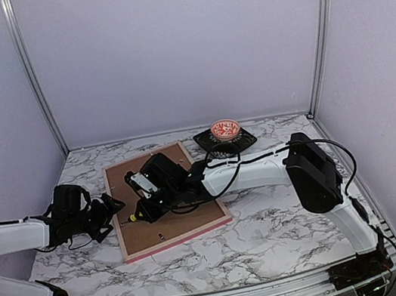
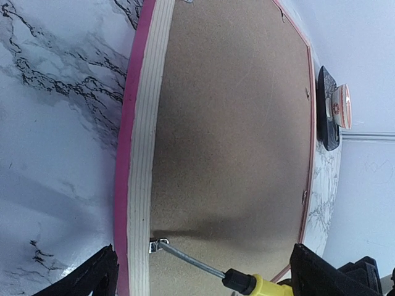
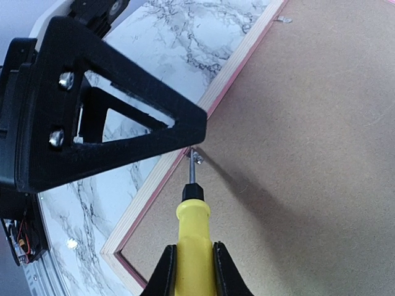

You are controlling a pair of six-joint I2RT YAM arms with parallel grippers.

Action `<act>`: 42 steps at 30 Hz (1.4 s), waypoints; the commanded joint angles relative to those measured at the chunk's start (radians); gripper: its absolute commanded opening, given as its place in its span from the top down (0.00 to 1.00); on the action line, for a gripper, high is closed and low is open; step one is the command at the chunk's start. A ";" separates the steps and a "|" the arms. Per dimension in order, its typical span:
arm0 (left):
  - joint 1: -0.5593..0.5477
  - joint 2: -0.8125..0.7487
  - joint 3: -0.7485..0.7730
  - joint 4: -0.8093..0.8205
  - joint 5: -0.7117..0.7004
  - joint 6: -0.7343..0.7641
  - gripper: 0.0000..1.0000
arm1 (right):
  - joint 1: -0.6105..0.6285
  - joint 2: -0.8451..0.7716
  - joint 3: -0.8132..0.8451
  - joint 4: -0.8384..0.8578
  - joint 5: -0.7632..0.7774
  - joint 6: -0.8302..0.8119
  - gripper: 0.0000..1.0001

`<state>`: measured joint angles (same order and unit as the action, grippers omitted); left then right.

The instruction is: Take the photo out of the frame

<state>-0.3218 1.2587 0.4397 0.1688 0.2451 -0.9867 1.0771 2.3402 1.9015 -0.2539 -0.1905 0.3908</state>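
Observation:
The frame (image 1: pixel 180 239) lies face down on the marble table, its pink border (image 2: pixel 129 123) and pale wood edge (image 3: pixel 154 191) around a brown backing board (image 2: pixel 234 123). The photo is hidden under that board. My right gripper (image 3: pixel 194 271) is shut on a yellow screwdriver (image 3: pixel 194 240), and the blade tip touches a small metal clip (image 3: pixel 197 158) at the frame's left edge. In the left wrist view the same clip (image 2: pixel 155 245) and screwdriver (image 2: pixel 259 286) show between the fingers of my left gripper (image 2: pixel 207 274), which is open beside that edge and holds nothing.
A red-patterned bowl (image 1: pixel 224 129) sits on a black mat (image 1: pixel 243 142) to the right of the frame's far right corner. More metal clips (image 2: pixel 307 92) hold the board along the other edges. Grey enclosure walls close off the back and both sides.

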 commanded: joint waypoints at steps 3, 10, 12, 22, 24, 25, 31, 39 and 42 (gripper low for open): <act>0.002 -0.014 -0.006 0.018 0.003 -0.010 0.01 | 0.001 0.033 0.029 0.073 0.037 0.055 1.00; 0.001 -0.036 0.001 -0.001 -0.014 -0.008 0.01 | 0.006 -0.019 -0.050 0.115 0.059 0.062 1.00; 0.003 -0.035 0.007 -0.010 -0.024 -0.002 0.01 | 0.006 -0.043 -0.072 0.120 0.075 0.056 1.00; 0.021 0.066 0.178 -0.216 -0.187 0.141 0.05 | 0.014 -0.126 -0.174 0.155 0.053 0.052 1.00; 0.029 0.100 0.209 -0.245 -0.219 0.168 0.12 | 0.014 -0.153 -0.201 0.170 0.062 0.057 1.00; 0.032 0.121 0.226 -0.262 -0.233 0.181 0.19 | 0.014 -0.166 -0.212 0.175 0.066 0.056 1.00; 0.045 0.247 0.306 -0.283 -0.274 0.247 0.42 | 0.013 -0.231 -0.272 0.195 0.087 0.038 1.00; 0.044 0.338 0.357 -0.298 -0.294 0.276 0.65 | 0.014 -0.309 -0.351 0.235 0.104 0.027 1.00; 0.044 0.351 0.358 -0.291 -0.277 0.272 0.67 | 0.014 -0.332 -0.383 0.245 0.110 0.025 1.00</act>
<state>-0.2821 1.5913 0.7727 -0.0956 -0.0265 -0.7322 1.0821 2.0552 1.5433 -0.0540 -0.1024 0.4313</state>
